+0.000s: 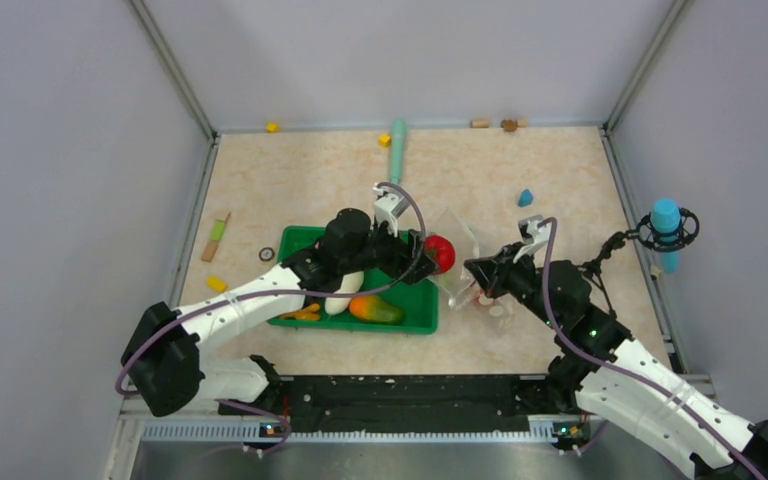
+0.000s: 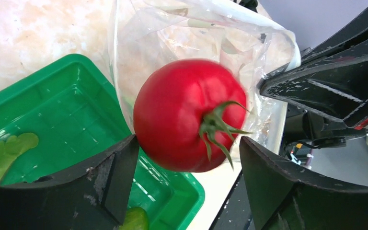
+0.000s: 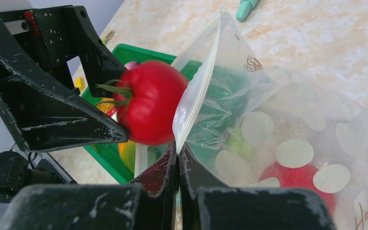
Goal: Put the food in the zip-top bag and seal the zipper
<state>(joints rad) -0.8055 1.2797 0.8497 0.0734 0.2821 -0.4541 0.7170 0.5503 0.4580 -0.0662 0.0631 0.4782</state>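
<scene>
A red tomato (image 1: pixel 440 253) hangs at the mouth of the clear dotted zip-top bag (image 1: pixel 463 243), just past my left gripper's (image 1: pixel 423 250) fingertips. In the left wrist view the jaws stand wide apart; the blurred tomato (image 2: pixel 187 115) touches at most the left finger (image 2: pixel 120 167). My right gripper (image 3: pixel 178 146) is shut on the bag's mouth edge, the zipper strip (image 3: pixel 196 96), holding it up. A second tomato (image 3: pixel 292 177) and something green lie inside the bag (image 3: pixel 287 124). The radish (image 1: pixel 343 292), mango (image 1: pixel 375 310) and yellow-orange bunch (image 1: pixel 305 313) lie in the green tray (image 1: pixel 415 322).
A green leaf (image 2: pixel 5 153) lies in the tray (image 2: pixel 52 105). A teal stick (image 1: pixel 398 145), yellow blocks (image 1: pixel 272 127), a blue block (image 1: pixel 526 197) and wooden blocks (image 1: pixel 478 123) lie at the back. A small stick (image 1: pixel 217 235) and ring (image 1: pixel 266 254) lie left of the tray.
</scene>
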